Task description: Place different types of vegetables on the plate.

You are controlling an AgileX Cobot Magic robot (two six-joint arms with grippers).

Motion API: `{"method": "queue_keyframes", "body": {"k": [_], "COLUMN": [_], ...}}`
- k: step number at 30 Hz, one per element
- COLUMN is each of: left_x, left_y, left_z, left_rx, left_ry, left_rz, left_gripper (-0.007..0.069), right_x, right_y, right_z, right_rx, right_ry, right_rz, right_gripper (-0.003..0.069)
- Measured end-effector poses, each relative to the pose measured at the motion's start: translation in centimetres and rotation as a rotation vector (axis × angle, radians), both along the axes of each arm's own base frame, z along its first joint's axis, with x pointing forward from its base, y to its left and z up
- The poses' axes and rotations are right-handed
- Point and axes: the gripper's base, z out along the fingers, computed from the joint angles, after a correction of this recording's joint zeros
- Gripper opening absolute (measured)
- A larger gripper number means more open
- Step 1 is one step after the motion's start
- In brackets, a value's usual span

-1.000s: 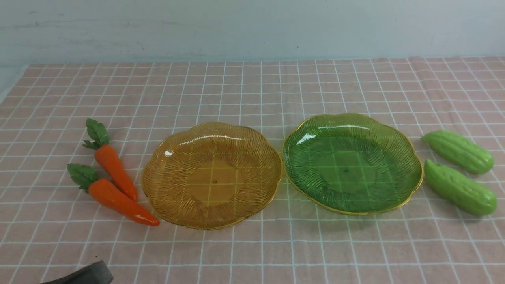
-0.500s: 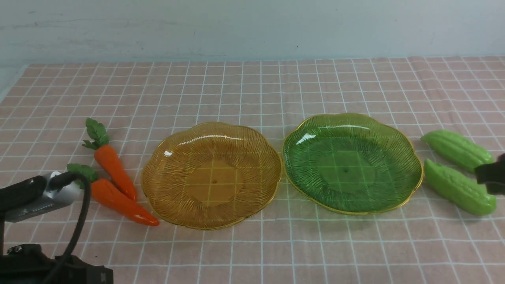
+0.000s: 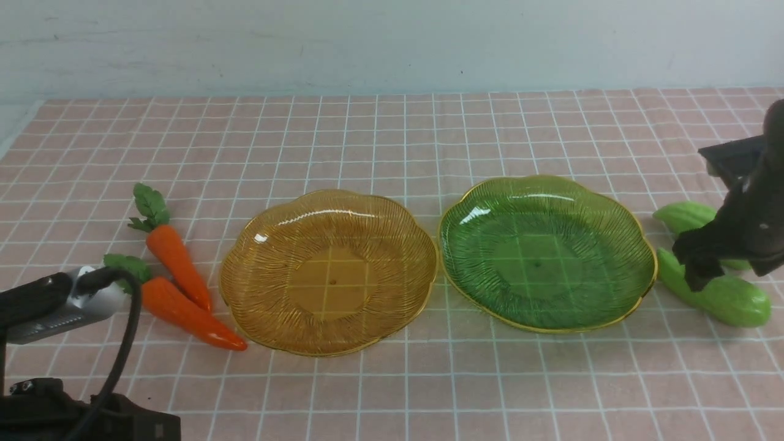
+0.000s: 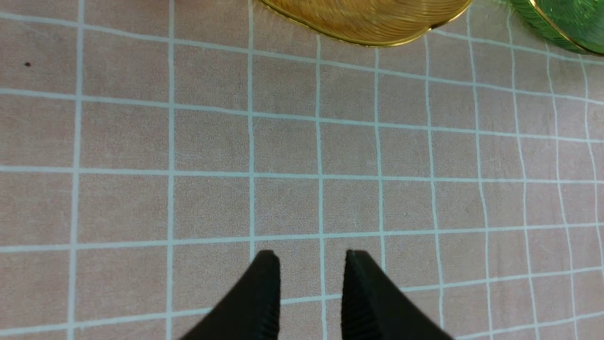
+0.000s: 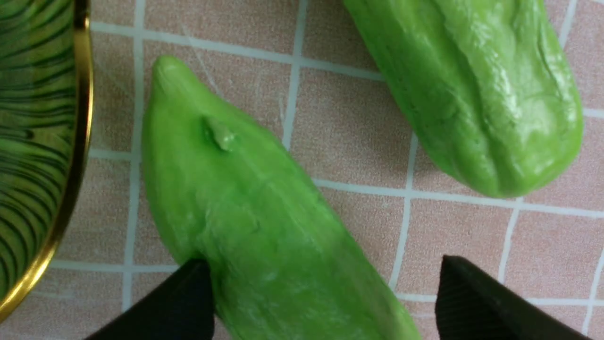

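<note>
Right between the spread jaws of the right pincer sits the nearer cucumber, straight below it, with its long axis running slantwise through the gap rather than square across. Jaws are wide, gripping nothing yet. The second cucumber lies just past one jaw, the green plate past the other. The left pincer is a bit parted over bare desk, with the carrots well off. The cucumber's blunt end is cut off, so I can't judge contact.

Right arm covers rt end of far cucumber & middle of near cucumber. Left arm hides pt of front carrot leaves. Wrist cams crop amber plate & green plate at edges.
</note>
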Motion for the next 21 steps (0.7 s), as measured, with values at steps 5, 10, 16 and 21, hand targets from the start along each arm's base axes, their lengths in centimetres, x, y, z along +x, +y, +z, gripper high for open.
{"method": "queue_keyframes", "body": {"k": [5, 10, 16, 21], "left_x": [0.01, 0.01, 0.01, 0.01], "left_y": [0.00, 0.00, 0.00, 0.00], "left_z": [0.02, 0.02, 0.02, 0.02], "left_rx": [0.000, 0.000, 0.000, 0.000], "left_ry": [-0.001, -0.001, -0.001, -0.001], "left_rz": [0.000, 0.000, 0.000, 0.000], "left_gripper": [0.0179, 0.0179, 0.0179, 0.0179], "right_x": [0.49, 0.49, 0.43, 0.38], "right_y": [0.25, 0.49, 0.47, 0.46], "right_z": [-0.25, -0.35, -0.44, -0.25], "right_rx": [0.004, 0.020, 0.017, 0.015], "right_ry": [0.058, 0.083, 0.102, 0.108], "right_rz": [0.013, 0.030, 0.048, 0.046], "right_gripper": [0.0500, 0.0344, 0.0340, 0.0340]}}
